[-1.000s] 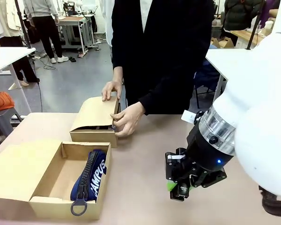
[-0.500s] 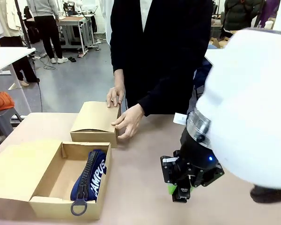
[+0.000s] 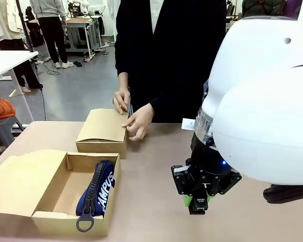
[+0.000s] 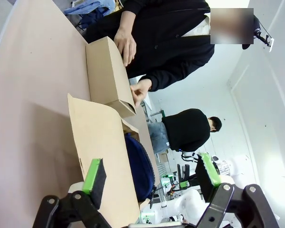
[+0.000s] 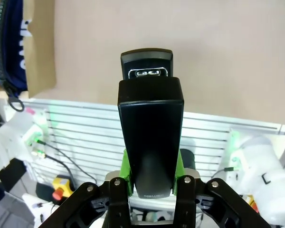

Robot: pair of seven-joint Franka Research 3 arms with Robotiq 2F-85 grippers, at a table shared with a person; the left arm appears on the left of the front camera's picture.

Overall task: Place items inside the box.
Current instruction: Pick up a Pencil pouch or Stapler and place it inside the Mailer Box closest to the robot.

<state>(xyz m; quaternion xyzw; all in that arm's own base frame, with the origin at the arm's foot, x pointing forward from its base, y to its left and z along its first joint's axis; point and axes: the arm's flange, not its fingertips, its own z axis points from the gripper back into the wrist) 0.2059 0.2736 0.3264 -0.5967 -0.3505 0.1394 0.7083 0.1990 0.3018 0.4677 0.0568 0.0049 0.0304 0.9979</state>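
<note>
The open cardboard box (image 3: 50, 218) sits at the table's near left, and a navy blue zippered pouch (image 3: 98, 187) with white lettering lies along its right side. My right gripper (image 3: 194, 201) hovers low over the table to the right of the box, shut on a slim black stapler (image 5: 151, 118) that stands between its green pads (image 5: 127, 173). The pouch (image 5: 9, 42) shows at the top left of the right wrist view. My left gripper (image 4: 152, 173) is open with nothing between its fingers, and it looks over the box's flap (image 4: 97, 137) and the pouch (image 4: 138, 166).
A smaller closed cardboard box (image 3: 102, 132) stands behind the open one, with both of a person's hands (image 3: 137, 122) at its far right corner. My right arm's bulky white body (image 3: 262, 101) covers the table's right side. Bare tabletop (image 3: 151, 176) lies between box and gripper.
My right arm has swung further left into the picture, with the gripper and stapler staying almost in place. The person's hands have pressed the small box's lid down and moved to its far right corner.
</note>
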